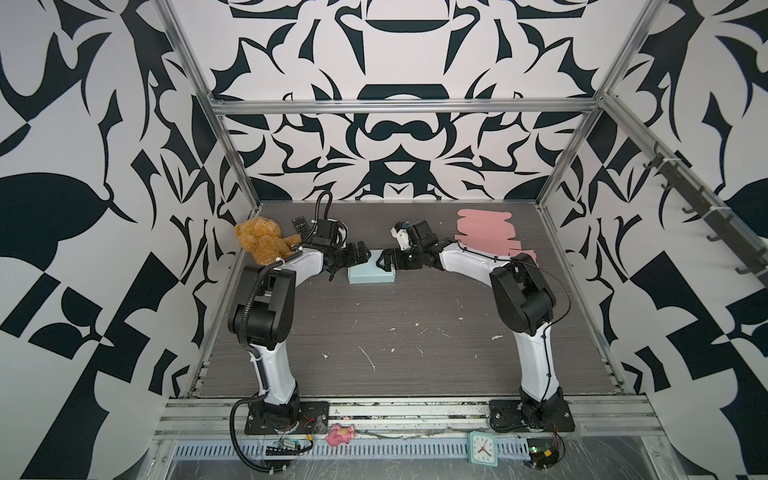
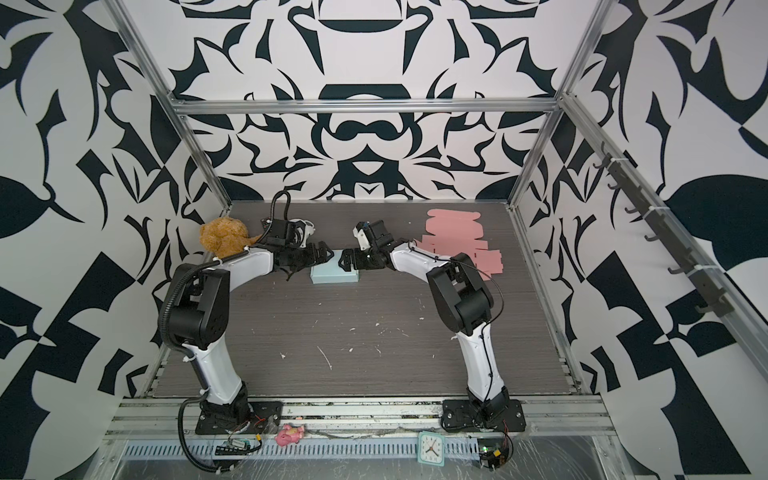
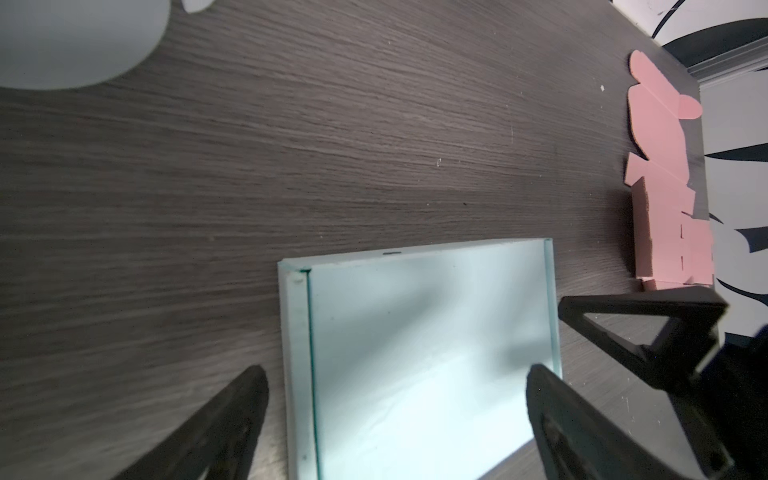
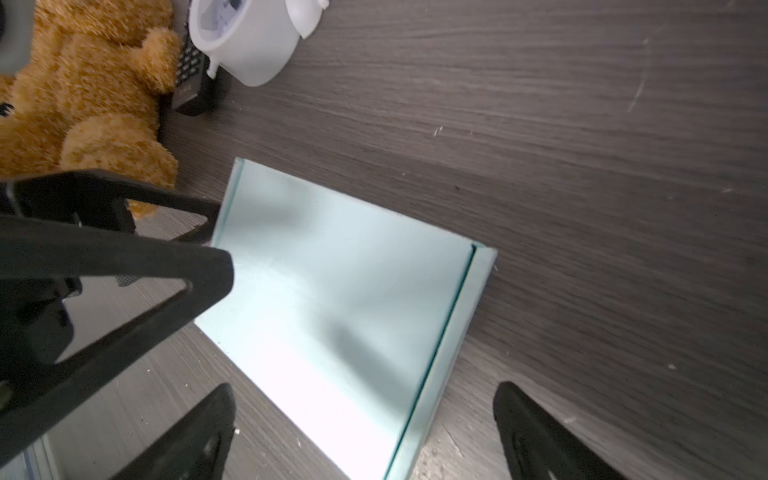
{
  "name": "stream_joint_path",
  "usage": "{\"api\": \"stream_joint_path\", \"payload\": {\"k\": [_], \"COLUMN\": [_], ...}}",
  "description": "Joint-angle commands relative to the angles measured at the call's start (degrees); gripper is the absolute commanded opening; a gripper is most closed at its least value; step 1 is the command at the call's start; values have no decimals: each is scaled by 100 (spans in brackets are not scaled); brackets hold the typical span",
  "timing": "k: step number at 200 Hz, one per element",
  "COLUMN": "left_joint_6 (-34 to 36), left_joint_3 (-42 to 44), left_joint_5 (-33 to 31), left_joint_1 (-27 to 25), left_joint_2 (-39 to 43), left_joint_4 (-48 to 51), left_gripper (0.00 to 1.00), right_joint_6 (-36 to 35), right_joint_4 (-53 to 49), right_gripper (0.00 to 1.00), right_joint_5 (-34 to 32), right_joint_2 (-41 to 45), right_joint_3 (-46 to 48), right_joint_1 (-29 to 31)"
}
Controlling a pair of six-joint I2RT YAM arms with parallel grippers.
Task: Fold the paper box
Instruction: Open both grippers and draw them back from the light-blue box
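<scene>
Release seems the step: the pale blue paper box lies closed, well apart from the pink blanks, with left gripper and right gripper gaping wide and empty, so draw both straight away without nudging it.

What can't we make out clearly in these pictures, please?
- Remote: in a top view, partly behind the left arm.
- Pink cardboard flat: near edge under the right arm.
- Clock: exact time, too small in both top views.
- Light blue box: one end runs off the left wrist picture's edge.
</scene>
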State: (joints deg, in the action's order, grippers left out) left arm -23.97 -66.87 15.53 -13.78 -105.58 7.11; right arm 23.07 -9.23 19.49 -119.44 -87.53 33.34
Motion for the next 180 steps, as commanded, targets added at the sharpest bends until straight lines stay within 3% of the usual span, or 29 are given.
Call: {"api": "stream_joint_path", "payload": {"k": [1, 36, 62, 136, 162, 180], "left_joint_6": [93, 102, 40, -54, -281, -368], "left_joint_3": [128, 414, 585, 1153, 1454, 1613], "left_joint_5": [-175, -271, 63, 241, 1127, 1324], "left_joint_1": [33, 33, 9, -571, -753, -965], "left_joint_2": [370, 889, 1233, 2225, 2542, 2827], "left_joint_4": [197, 326, 351, 444, -65, -236], "left_gripper": [99, 99, 99, 99, 99, 99], "right_joint_6": [-122, -327, -616, -1411, -1764, -1989], "right_joint_4": [-65, -350, -756, -1733, -2252, -2586], "right_gripper": [99, 99, 99, 100, 100, 100], "right_joint_5": [-271, -569, -869, -2231, -2889, -3489], "right_joint_2": [463, 902, 1159, 1455, 1199, 950], "right_joint_3": [67, 300, 433, 615, 202, -151], "right_joint_1": [-38, -73, -135, -448, -574, -631]}}
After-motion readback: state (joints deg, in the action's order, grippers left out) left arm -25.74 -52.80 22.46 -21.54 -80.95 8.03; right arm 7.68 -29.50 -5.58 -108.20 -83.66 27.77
